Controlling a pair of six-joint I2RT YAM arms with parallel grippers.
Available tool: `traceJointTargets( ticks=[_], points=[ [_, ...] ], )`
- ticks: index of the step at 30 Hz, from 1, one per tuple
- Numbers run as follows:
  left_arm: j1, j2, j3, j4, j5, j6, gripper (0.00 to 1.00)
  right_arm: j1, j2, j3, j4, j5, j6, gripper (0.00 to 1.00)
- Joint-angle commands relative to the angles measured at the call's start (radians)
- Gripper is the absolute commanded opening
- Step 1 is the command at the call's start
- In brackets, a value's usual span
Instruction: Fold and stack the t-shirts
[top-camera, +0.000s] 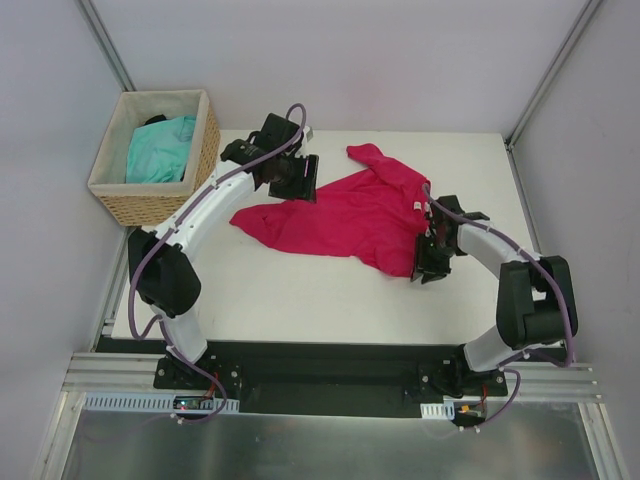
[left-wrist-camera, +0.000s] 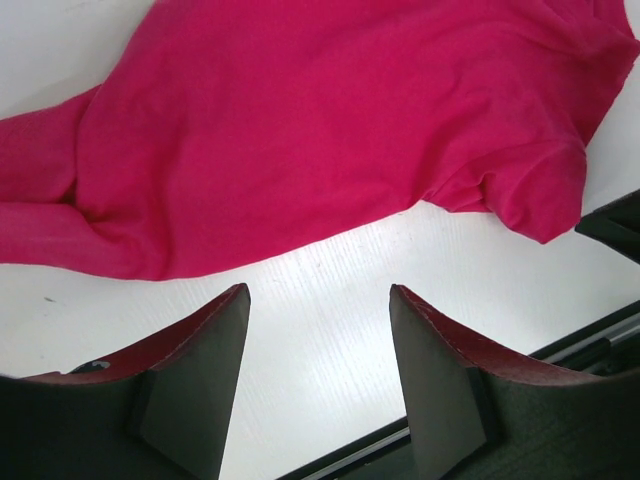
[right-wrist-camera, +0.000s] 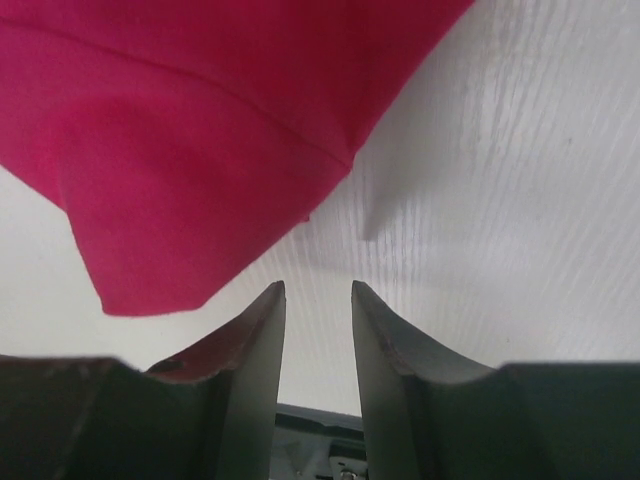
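- Left claw (left-wrist-camera: 318, 345): the jaws stand moderately wide with nothing between them. Only the bare white desk (left-wrist-camera: 330, 260) shows in the gap, and no contact with any item is visible.
- Right claw (right-wrist-camera: 316, 335): the jaws are narrow, with a slim gap left, and nothing is gripped. A hemmed corner of the crimson-pink fabric t-shirt (right-wrist-camera: 190, 150) lies just beside one finger (right-wrist-camera: 245, 380). Whether cloth and finger touch cannot be told.
- Crimson-pink fabric t-shirt: it lies rumpled and unfolded on the middle of the desk, between the two claws. One sleeve reaches toward the far edge.
- Turquoise fabric t-shirt (top-camera: 160, 150): it is bunched inside the woven wicker basket (top-camera: 150, 205) by the desk's far left corner. The basket wall hides its lower part.
- Hidden or cut off: in the overhead view the left claw's black housing masks its fingertips, so the jaw opening cannot be judged there. Each wrist view cuts the crimson-pink fabric t-shirt off at the frame edge.
- View differences: only the overhead view shows the basket, the turquoise fabric t-shirt and the crimson garment's whole outline. Only the wrist views clearly show the jaw gaps and the desk surface under them.
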Motion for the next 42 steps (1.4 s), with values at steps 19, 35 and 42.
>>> traceJointTargets(
  ticks=[19,35,42],
  points=[
    [0.003,-0.046,0.077,-0.100,-0.033,0.051,0.58,0.073,0.144,0.102,0.117,0.033,0.055,0.34],
    [0.004,-0.015,0.135,-0.132,-0.039,0.065,0.57,0.112,0.112,0.295,-0.195,0.123,0.123,0.01],
    [0.004,0.008,0.147,-0.130,-0.034,0.092,0.57,0.158,0.050,0.487,-0.529,0.109,0.192,0.01]
  ],
)
